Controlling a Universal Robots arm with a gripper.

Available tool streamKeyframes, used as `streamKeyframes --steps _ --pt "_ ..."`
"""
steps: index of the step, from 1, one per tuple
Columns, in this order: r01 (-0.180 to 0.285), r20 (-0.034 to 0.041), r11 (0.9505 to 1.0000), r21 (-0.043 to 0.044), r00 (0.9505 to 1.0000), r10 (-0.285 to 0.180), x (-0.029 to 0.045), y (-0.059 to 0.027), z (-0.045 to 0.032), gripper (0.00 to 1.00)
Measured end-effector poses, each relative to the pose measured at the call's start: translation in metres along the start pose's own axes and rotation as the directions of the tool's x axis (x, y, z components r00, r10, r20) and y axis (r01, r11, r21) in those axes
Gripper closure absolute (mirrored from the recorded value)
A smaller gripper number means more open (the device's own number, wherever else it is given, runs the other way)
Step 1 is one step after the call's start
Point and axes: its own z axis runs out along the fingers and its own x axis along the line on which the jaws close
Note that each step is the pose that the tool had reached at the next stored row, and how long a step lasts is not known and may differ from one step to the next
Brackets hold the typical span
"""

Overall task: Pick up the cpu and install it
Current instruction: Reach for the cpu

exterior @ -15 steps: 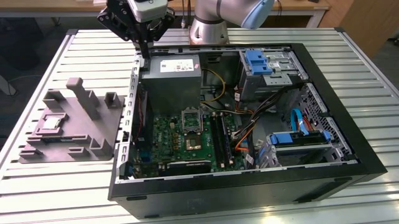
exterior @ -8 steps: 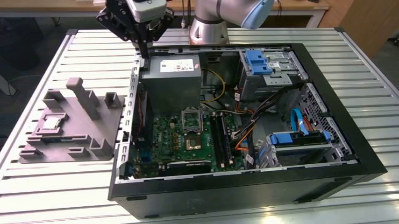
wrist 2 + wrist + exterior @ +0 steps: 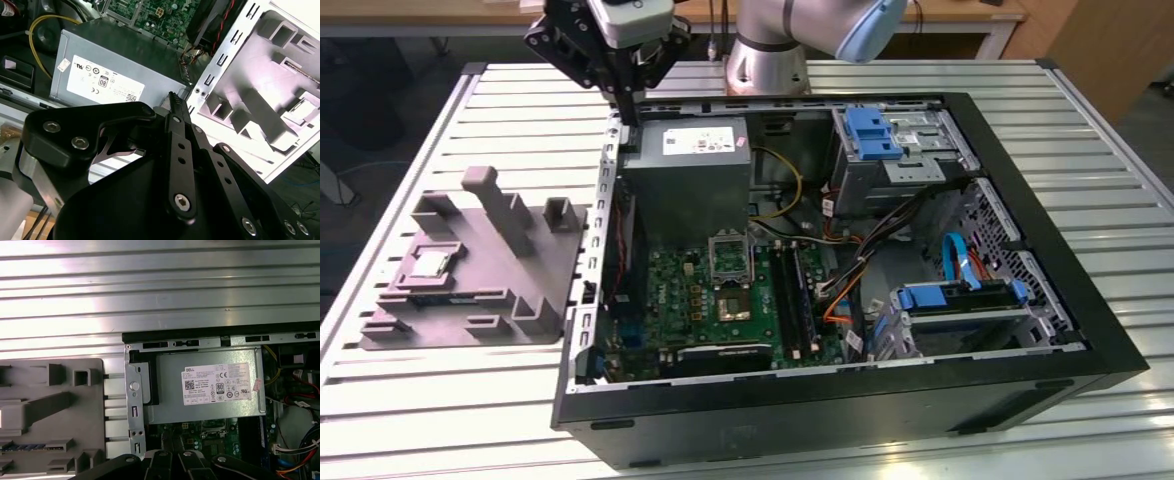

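Now: silvery square cpu (image 3: 430, 264) on grey tray (image 3: 538, 298).

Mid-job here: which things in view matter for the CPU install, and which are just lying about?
Job: cpu in the grey tray; green motherboard; gripper.
Lying about: power supply; drive cage; blue cable; slatted table.

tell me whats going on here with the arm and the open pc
The gripper hangs above a back corner of the open computer case, beside the power supply, its fingers shut on nothing. The cpu lies in the grey tray at the exterior view's left, not yet picked up.
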Motion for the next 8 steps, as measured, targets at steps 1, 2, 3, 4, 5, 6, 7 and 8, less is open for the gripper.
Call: streamKeyframes --steps 1,2,3,4,5,6,7,8 --pt "0.0 0.0 1.0 0.0 1.0 0.0 0.0037 -0.0003 0.0 0.89" --pt "0.0 0.0 1.0 0.0 1.0 0.0 0.0091 -0.0007 -0.0001 0.89" --pt "0.0 0.0 1.0 0.0 1.0 0.0 0.0092 -0.0007 -0.0001 0.89" --pt "0.0 0.0 1.0 0.0 1.0 0.0 0.0093 -0.0007 -0.0001 0.89" --pt "0.0 0.0 1.0 0.0 1.0 0.0 0.0096 -0.0007 -0.0001 0.89" --pt "0.0 0.0 1.0 0.0 1.0 0.0 0.01 -0.0008 -0.0001 0.89" --pt "0.0 0.0 1.0 -0.0001 1.0 0.0 0.0105 -0.0008 -0.0001 0.89" --pt "0.0 0.0 1.0 0.0 1.0 0.0 0.011 -0.0009 -0.0001 0.89"
